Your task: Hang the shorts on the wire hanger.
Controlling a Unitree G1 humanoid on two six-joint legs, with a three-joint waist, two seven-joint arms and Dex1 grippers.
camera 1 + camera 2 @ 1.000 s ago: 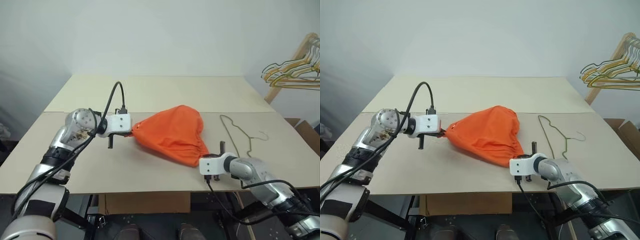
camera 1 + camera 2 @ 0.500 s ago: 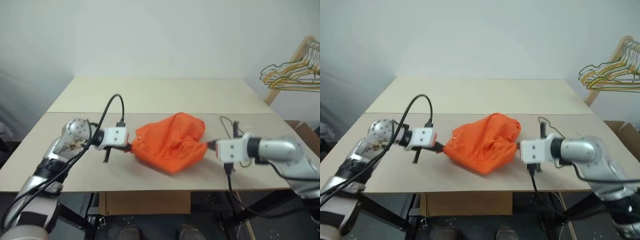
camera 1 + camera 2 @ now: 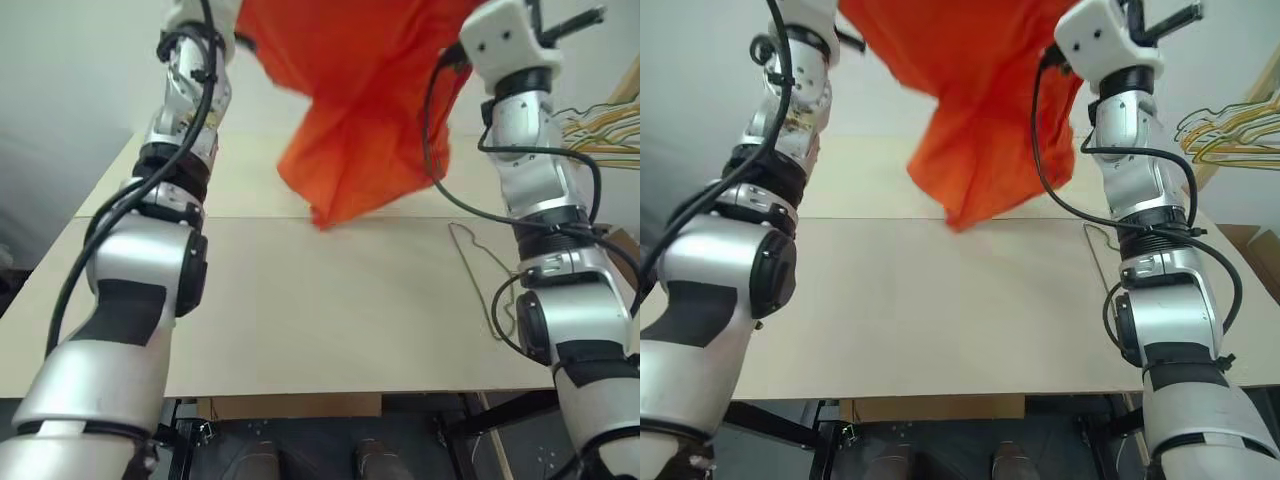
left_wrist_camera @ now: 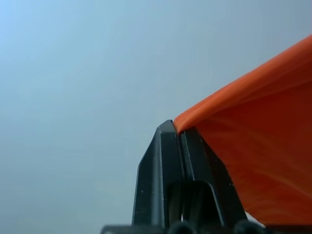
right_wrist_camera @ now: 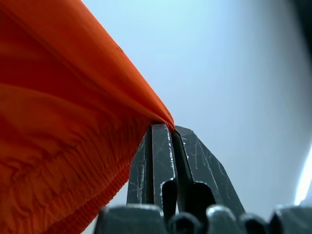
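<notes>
Left eye view shows the shorts [image 3: 365,110] lifted high over the table [image 3: 320,310], strung between two raised arms and sagging into a loose pointed drape whose lowest tip hangs near the tabletop without clearly touching it. The wire hanger [image 3: 478,262] lies flat on the table to the robot's right, beside the right arm and apart from the cloth, while a bunch of yellow and pale hangers [image 3: 610,125] sits at the far right edge. Right eye view gives the same arrangement: the fabric folds and bellies freely, which suggests something light, limp and unable to keep a shape, so it will probably swing and need to be spread taut before it can go over the thin wire. Left wrist view shows the left tool [image 4: 179,127] with its black fingers pressed together on a thin edge of orange cloth, the material running off tight from the pinch. Right wrist view shows the right tool [image 5: 164,127] likewise clamped on the fabric, with the gathered, ridged waistband just below the pinch. That thicker elastic band looks like the surest place to hold, since smooth single-layer cloth could slip from so small a bite, and the hanger itself seems springy and easily pushed along the table.
</notes>
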